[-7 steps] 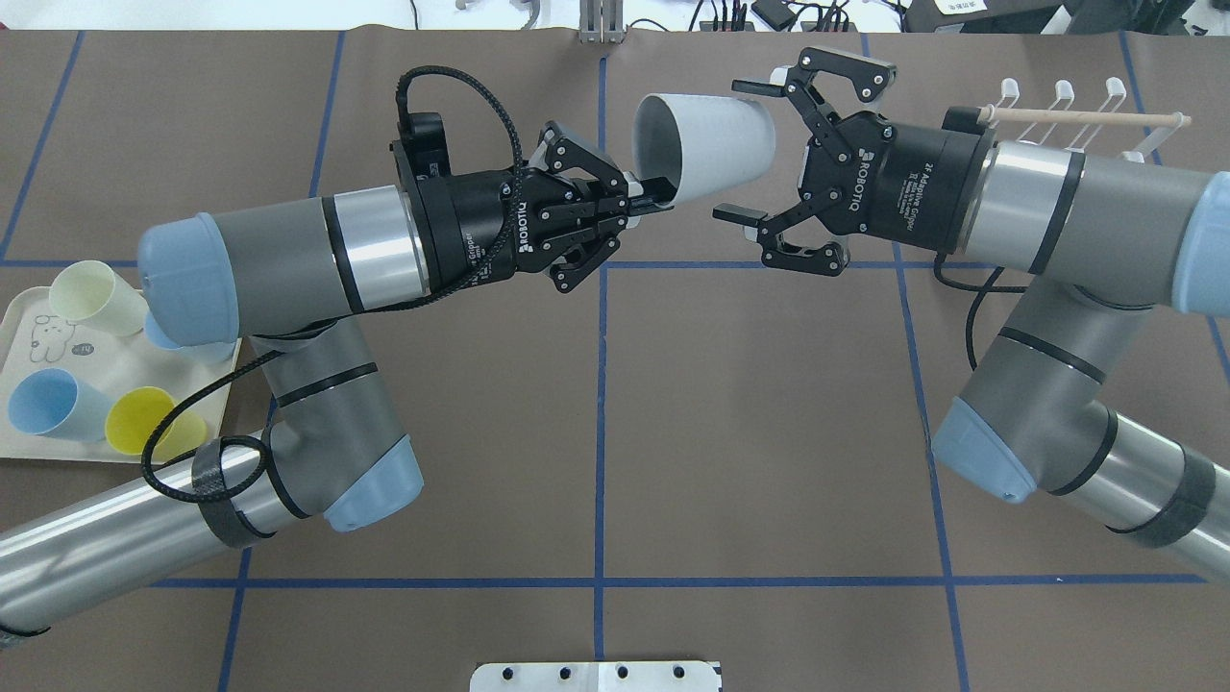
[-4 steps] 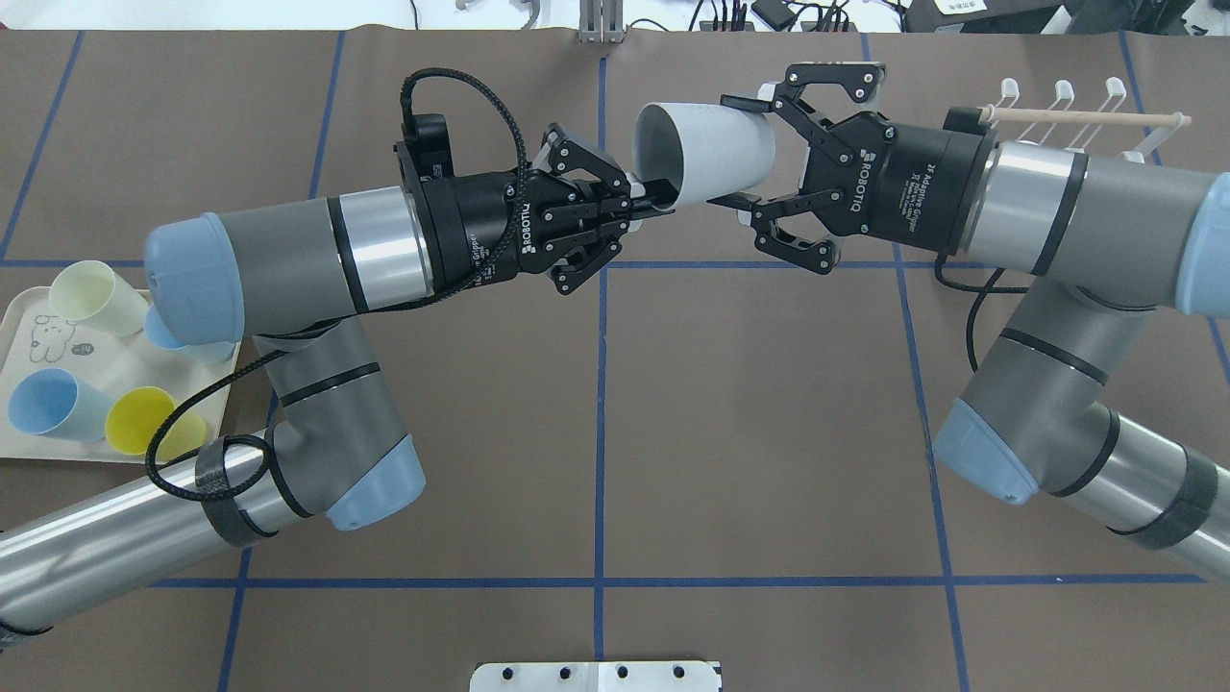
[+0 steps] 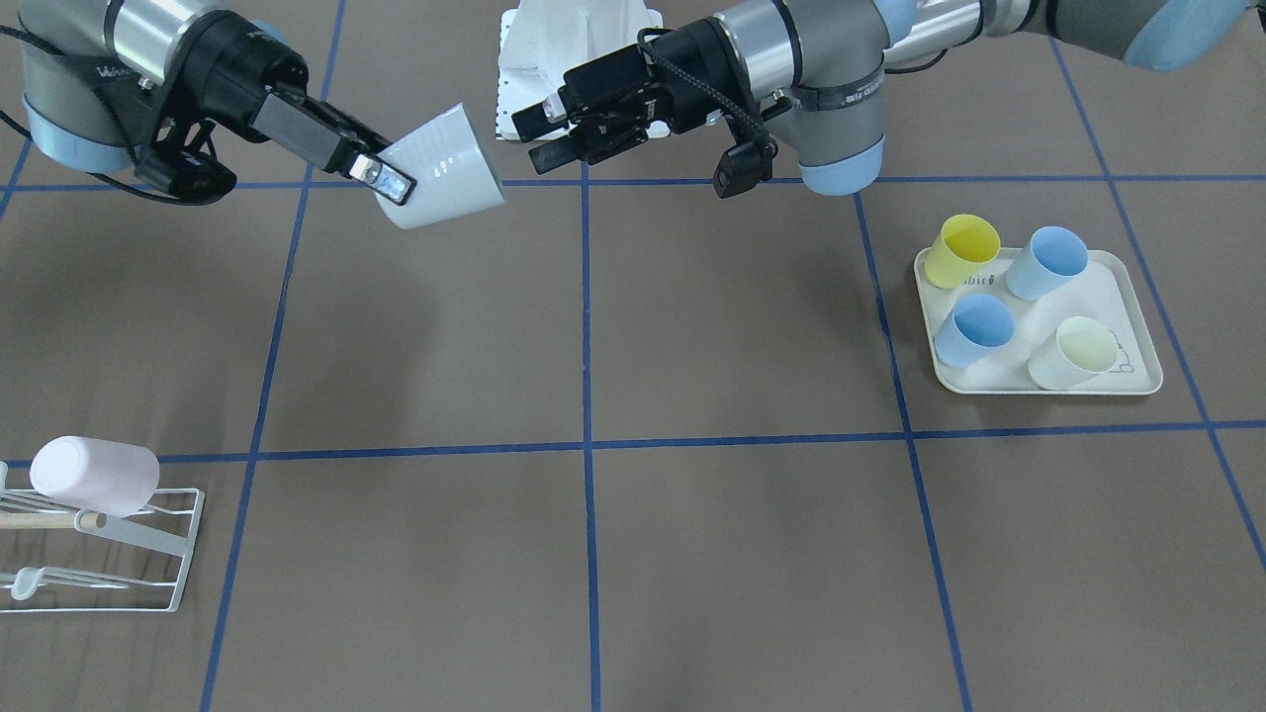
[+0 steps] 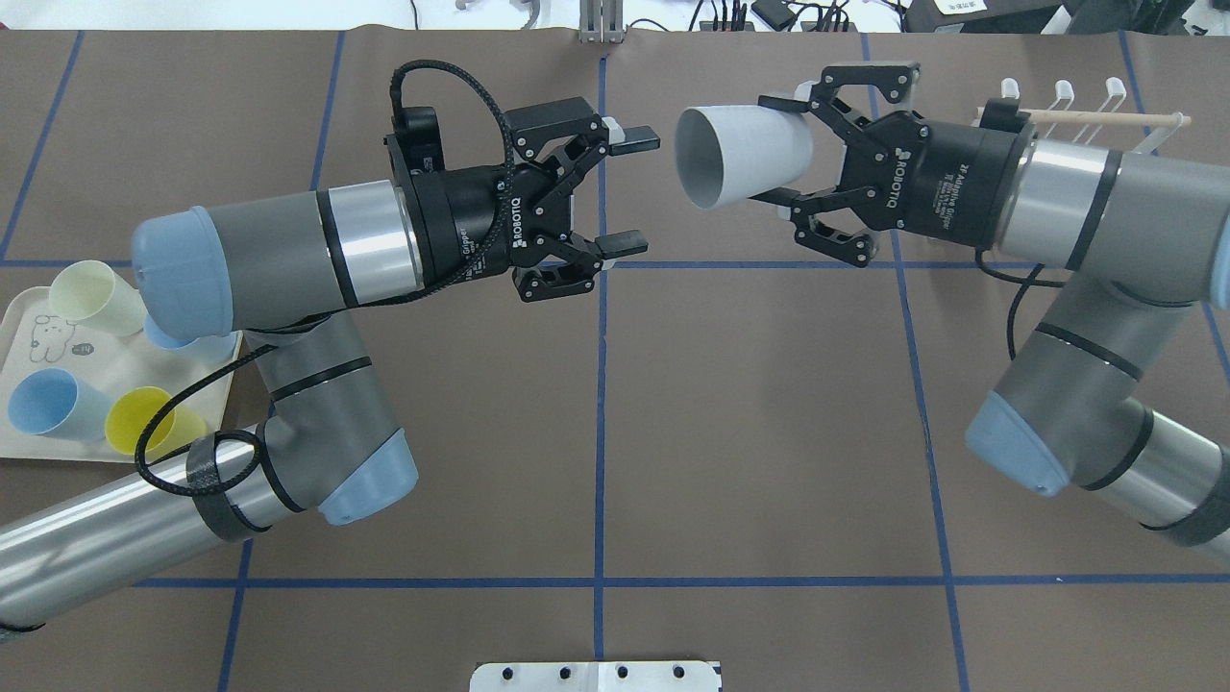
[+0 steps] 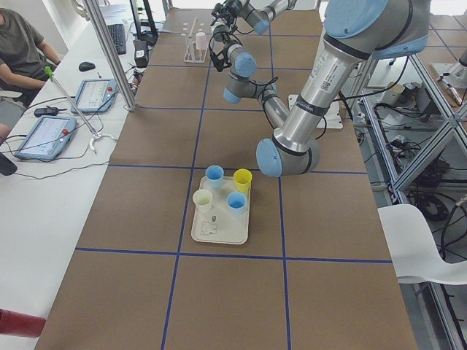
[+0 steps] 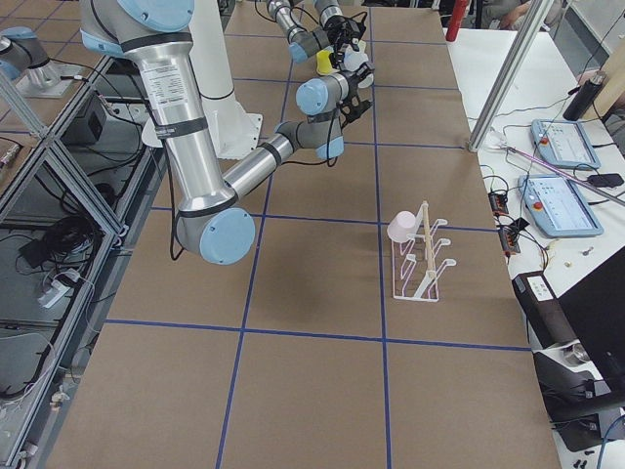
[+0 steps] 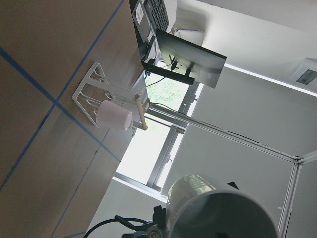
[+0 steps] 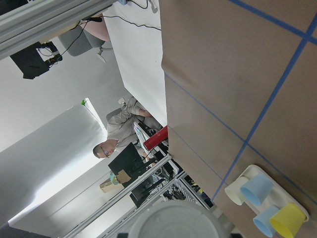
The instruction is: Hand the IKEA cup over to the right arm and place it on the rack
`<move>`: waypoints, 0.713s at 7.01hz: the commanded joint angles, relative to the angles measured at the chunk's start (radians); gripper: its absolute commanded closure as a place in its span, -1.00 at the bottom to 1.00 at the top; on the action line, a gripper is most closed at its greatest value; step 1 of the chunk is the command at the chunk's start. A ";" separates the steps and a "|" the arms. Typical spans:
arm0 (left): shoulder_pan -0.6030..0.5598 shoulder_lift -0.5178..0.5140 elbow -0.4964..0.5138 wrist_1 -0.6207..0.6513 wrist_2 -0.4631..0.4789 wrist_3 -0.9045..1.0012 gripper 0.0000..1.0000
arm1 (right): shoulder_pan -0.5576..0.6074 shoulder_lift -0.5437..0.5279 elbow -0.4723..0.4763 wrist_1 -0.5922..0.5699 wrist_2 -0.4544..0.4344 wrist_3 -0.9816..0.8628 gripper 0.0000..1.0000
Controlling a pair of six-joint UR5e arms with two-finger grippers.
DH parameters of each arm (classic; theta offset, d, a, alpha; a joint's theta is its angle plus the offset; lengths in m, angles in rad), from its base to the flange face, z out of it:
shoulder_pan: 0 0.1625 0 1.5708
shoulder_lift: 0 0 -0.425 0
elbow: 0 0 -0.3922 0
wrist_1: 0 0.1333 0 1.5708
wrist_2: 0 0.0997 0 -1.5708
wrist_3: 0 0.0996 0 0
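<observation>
Holding the IKEA cup (image 4: 735,157) is the right gripper (image 4: 780,149), with its black linkage fingers pinched on opposite sides of the wall near the base. The cup is smooth pale grey-white plastic, tapered, and lies on its side in the air above the table. Its open mouth faces the left gripper (image 4: 629,195) and nothing shows inside it. The left gripper stands wide, its two flat black fingers spread and holding nothing, just off the cup's mouth and clear of it. The rack (image 6: 418,264) sits behind the right gripper's wrist, well apart from the cup. It is thin white wire with round-tipped prongs and a light wooden dowel across it. A matte pink cup (image 3: 94,475) lies on its side over one prong. The cream tray (image 3: 999,371) has rounded corners and a small drawing printed on it, and sits far back from the left gripper beside that arm's elbow. It holds four tapered cups standing upright: one yellow (image 3: 961,249), two light blue (image 3: 1056,259) (image 3: 974,328) and one pale yellow-green (image 3: 1073,351). The table (image 3: 692,326) has a brown matte cover gridded with blue tape.
</observation>
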 commanded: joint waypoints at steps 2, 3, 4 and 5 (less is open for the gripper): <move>-0.008 0.023 -0.003 0.132 0.000 0.206 -0.98 | 0.144 -0.236 -0.014 -0.041 0.031 -0.665 1.00; -0.011 0.024 -0.004 0.171 0.000 0.263 -0.98 | 0.209 -0.264 -0.032 -0.073 0.018 -0.809 1.00; -0.012 0.024 0.000 0.173 0.000 0.271 -0.98 | 0.279 -0.270 -0.076 -0.085 0.013 -0.950 1.00; -0.011 0.027 0.005 0.173 0.001 0.271 -0.98 | 0.347 -0.276 -0.127 -0.090 0.011 -1.080 1.00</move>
